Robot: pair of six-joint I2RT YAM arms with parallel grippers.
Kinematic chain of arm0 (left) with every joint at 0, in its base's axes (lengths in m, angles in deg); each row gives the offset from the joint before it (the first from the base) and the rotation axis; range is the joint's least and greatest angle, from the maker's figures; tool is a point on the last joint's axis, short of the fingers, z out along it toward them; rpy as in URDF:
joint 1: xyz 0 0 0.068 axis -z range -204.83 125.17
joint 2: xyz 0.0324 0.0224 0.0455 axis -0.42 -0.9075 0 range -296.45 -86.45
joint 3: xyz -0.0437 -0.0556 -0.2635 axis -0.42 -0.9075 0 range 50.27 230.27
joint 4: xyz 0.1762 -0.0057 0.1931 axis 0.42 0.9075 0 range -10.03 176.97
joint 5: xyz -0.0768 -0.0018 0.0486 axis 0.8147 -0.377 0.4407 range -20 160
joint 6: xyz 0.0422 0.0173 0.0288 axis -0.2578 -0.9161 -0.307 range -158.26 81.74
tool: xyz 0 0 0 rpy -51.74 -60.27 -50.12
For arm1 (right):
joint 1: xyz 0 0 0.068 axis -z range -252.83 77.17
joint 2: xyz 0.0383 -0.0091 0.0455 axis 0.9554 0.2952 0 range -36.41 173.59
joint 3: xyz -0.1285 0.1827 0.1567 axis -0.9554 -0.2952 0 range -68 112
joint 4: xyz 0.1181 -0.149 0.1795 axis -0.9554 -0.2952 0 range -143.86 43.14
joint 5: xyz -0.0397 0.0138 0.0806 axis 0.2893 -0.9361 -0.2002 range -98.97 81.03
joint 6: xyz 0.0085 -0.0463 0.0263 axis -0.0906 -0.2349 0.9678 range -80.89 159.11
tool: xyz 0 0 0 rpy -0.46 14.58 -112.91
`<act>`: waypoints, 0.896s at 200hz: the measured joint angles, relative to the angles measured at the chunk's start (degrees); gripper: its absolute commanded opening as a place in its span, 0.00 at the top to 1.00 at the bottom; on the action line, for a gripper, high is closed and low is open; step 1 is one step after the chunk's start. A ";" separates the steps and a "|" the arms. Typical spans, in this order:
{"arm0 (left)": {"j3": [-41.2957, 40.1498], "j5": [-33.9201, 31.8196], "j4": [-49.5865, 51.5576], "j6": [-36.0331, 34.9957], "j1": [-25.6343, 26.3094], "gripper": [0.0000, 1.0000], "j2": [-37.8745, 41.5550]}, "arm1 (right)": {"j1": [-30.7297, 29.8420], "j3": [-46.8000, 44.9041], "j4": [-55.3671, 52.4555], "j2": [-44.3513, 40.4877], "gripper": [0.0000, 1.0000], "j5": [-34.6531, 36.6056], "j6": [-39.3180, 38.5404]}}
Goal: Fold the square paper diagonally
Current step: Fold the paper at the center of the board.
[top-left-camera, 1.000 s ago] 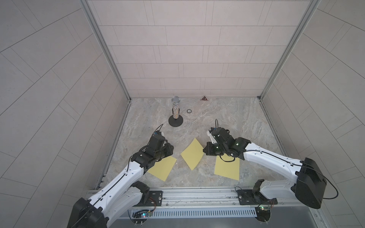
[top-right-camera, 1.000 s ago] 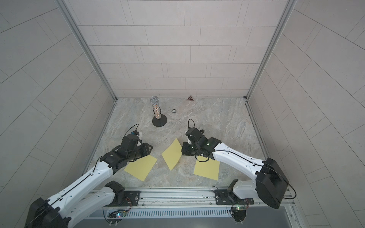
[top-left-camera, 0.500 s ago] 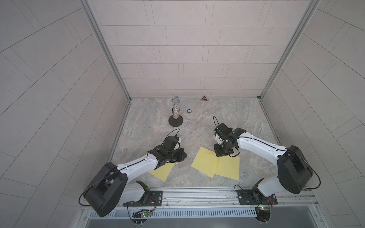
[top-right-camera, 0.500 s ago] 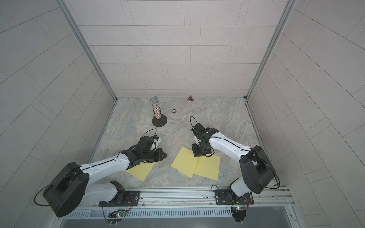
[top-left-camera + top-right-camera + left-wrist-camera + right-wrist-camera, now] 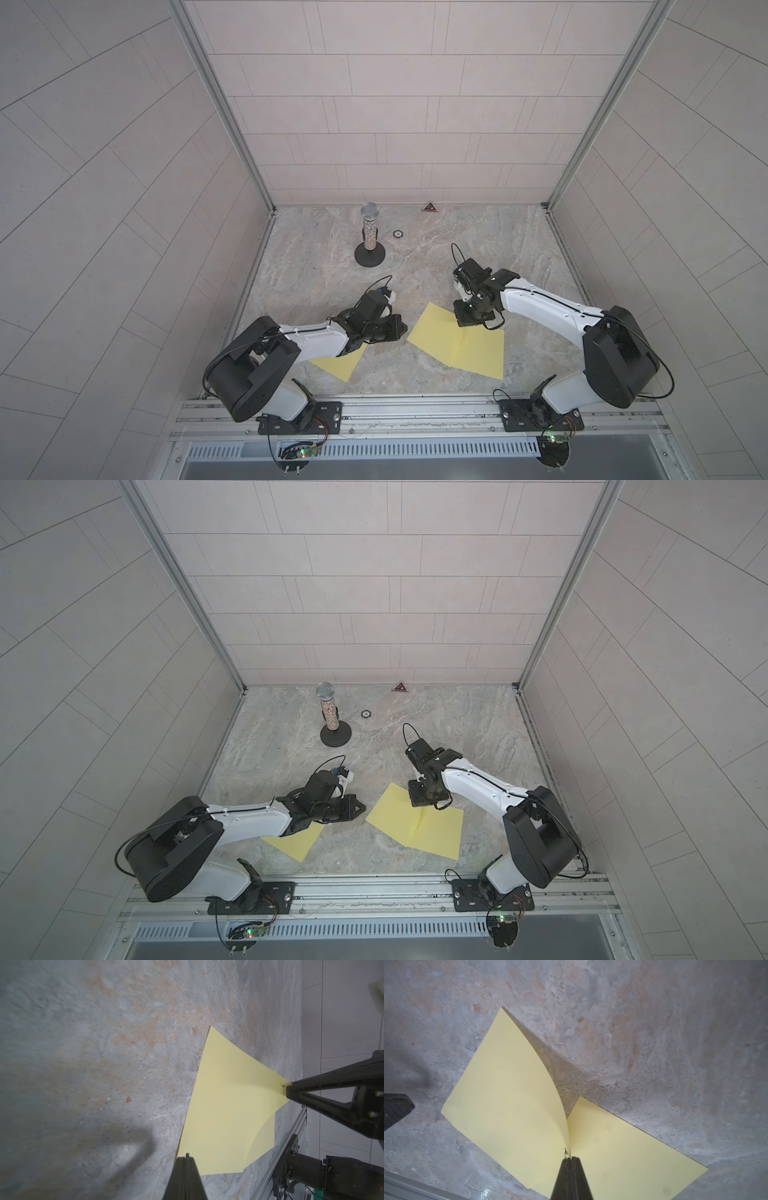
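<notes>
Right gripper [image 5: 570, 1159]: jaws pressed together, pinching one corner of the square paper [image 5: 436, 336]. That corner is lifted off the bench [image 5: 415, 257] and the sheet curves up to it; the rest lies flat near the middle front of the bench. The pinched tip itself is hidden between the jaws. There is a small dark mark on the paper just by the tips, too small to make out.

Left gripper [image 5: 187, 1157]: jaws pressed together, tip right at the opposite corner of the same paper. That corner runs behind the gripper in the left wrist view, and in both top views tip and corner sit just beside each other. Cannot tell whether the paper is caught or only touched.

A second sheet [image 5: 482, 353] lies flat to the right, one edge tucked under the square paper; it runs out of frame in the right wrist view. A third sheet [image 5: 338, 361] is mostly covered by the left arm, with only its front part showing.

At the back are a microphone [image 5: 369, 232] on a round stand, a small ring [image 5: 397, 234] and a red triangle [image 5: 429, 206] whose detail is unreadable. The far bench is blurred in the left wrist view.
</notes>
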State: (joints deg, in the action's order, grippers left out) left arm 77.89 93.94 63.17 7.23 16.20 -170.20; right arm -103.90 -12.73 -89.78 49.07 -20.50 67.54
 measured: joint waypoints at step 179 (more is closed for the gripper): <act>-0.22 -0.20 -1.99 0.13 2.32 1.00 -3.96 | 0.00 -1.79 2.43 -0.85 1.00 -0.09 2.10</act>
State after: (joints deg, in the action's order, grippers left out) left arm 77.67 93.75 61.18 7.36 18.52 -174.15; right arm -103.90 -14.53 -87.35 48.21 -20.59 69.63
